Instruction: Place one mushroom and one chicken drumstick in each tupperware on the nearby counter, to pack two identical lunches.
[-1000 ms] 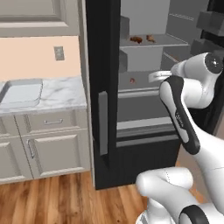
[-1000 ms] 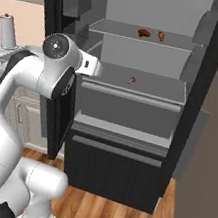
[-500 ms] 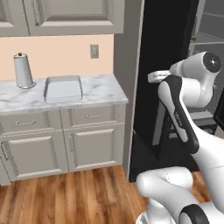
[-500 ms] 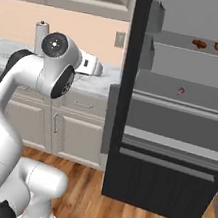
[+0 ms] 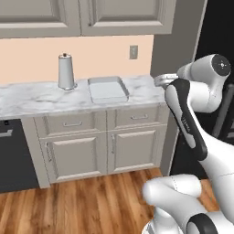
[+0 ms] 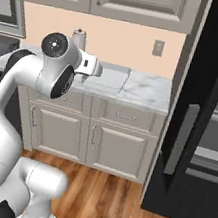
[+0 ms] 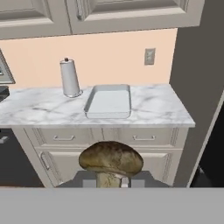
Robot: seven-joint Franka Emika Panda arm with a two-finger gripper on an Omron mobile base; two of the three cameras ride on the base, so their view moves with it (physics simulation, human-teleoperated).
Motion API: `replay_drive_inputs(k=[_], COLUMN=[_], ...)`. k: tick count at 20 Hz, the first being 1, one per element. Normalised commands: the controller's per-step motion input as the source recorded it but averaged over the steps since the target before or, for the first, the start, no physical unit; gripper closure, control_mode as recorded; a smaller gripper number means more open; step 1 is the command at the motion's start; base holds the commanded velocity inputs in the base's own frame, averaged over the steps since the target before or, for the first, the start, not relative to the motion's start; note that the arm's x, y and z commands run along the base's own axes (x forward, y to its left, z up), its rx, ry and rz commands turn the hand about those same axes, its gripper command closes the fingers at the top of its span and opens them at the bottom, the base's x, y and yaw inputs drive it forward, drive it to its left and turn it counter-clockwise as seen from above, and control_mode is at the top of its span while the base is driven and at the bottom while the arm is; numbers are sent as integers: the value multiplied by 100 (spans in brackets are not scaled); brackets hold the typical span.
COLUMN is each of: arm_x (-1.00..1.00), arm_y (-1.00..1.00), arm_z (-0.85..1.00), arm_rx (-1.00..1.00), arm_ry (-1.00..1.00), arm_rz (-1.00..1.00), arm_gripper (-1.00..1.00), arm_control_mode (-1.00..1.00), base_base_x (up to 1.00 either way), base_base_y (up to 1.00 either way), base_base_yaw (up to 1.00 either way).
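Observation:
A brown-capped mushroom (image 7: 111, 159) with a pale stem sits between my gripper's (image 7: 112, 182) fingertips, close to the hand camera, and the gripper is shut on it. The hand (image 5: 163, 79) hangs in the air at counter height, in front of the counter's right end. One light grey tupperware (image 5: 108, 89) lies on the white marble counter (image 5: 36, 98), and nothing lies in it. It also shows straight ahead as the tupperware (image 7: 108, 101) and past my arm as the tupperware (image 6: 111, 79). The chicken drumstick is out of view.
A tall grey cylinder with a brown knob (image 5: 66, 72) stands left of the tray. The black fridge door (image 6: 204, 97) rises at the right, past the counter's end. A dark appliance front (image 5: 11, 155) sits under the counter at the left. Wood floor lies below.
The whole picture has swung from the open fridge to the counter, so the base has turned. The gripper keeps its hold on the mushroom.

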Motion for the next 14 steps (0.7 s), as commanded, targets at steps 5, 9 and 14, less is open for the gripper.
replay_drive_inputs(k=[5,9,14], arm_x=[0,0,0], arm_y=[0,0,0], arm_z=[0,0,0], arm_rx=[0,0,0], arm_ry=[0,0,0], arm_rz=[0,0,0], arm_gripper=[100,100,100], arm_control_mode=[100,100,100], base_base_x=[0,1,11], base_base_y=[100,100,100], base_base_yaw=[0,0,0])
